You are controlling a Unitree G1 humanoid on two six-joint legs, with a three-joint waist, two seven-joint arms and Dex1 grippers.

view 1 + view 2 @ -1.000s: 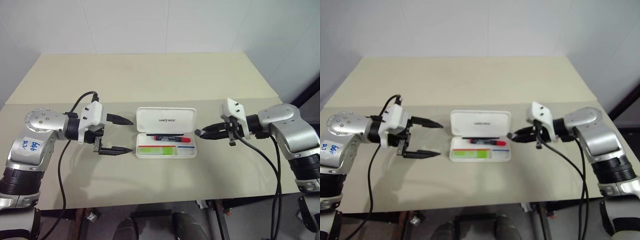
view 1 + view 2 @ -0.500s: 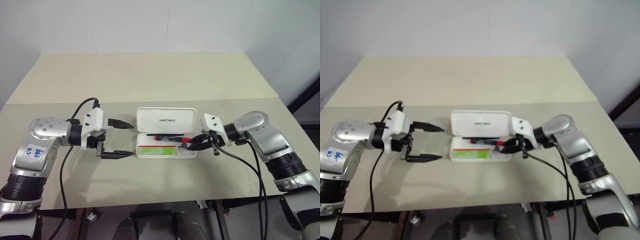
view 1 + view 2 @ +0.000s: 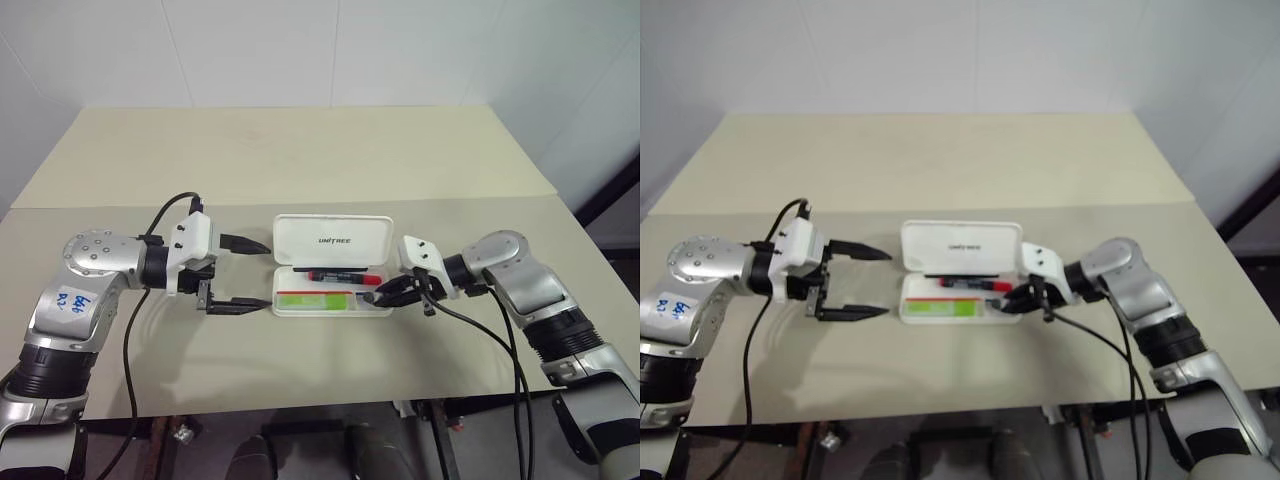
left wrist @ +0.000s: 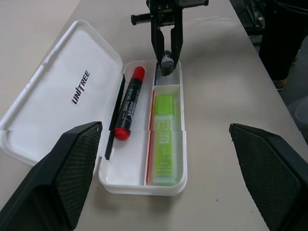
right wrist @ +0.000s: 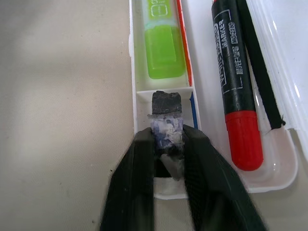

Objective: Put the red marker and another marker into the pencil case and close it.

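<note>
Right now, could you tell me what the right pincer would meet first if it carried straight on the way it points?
Probably the light-green highlighter: the right pincer, holding a small dark eraser-like block, sits in the pencil case end compartment, aimed along the front row. A low divider may come first.

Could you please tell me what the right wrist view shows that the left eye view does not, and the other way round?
Right wrist view: the right gripper holds a small dark block, wrapped in pale paper, in the end compartment of the pencil case.
Left eye view: the left gripper wide open at the case's other end, the raised lid with its logo, and the table.
Both: the red marker and the green highlighter lying inside the open case.
</note>
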